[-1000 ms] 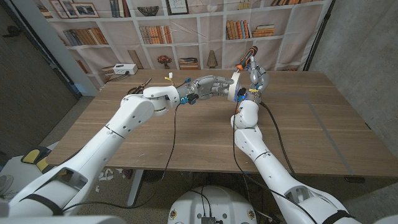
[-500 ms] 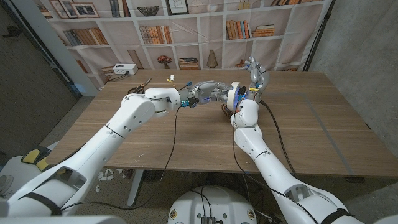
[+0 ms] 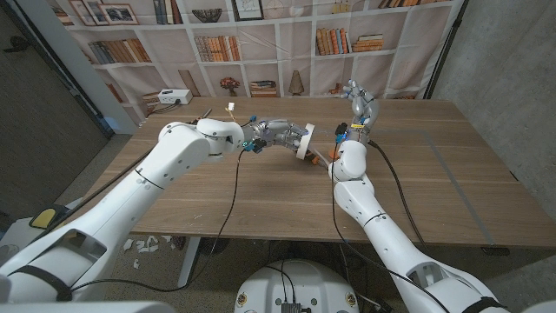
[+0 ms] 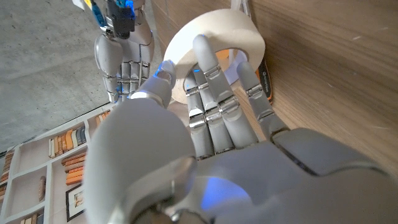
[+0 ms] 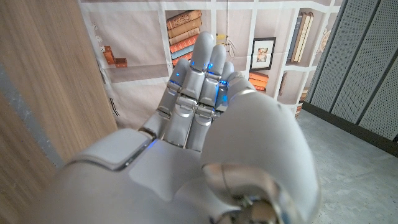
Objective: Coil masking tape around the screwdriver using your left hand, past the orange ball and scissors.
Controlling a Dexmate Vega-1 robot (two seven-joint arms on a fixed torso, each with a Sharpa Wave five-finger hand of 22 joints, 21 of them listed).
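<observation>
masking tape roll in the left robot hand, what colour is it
White. The masking tape roll shows best in the left wrist view, gripped by the left robot hand.

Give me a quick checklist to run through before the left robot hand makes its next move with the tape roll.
1. Masking tape roll held by the left robot hand: ok, fingers through and around the roll.
2. Screwdriver located: ok, a dark handle part shows on the table just behind the roll.
3. Roll around the screwdriver: not yet, the roll is still held above the table.
4. Right robot hand out of the way: ok, raised near the table's far edge, holding nothing.
5. Orange ball and scissors located: cannot tell, something orange shows near the roll, but not clearly which it is.
</observation>
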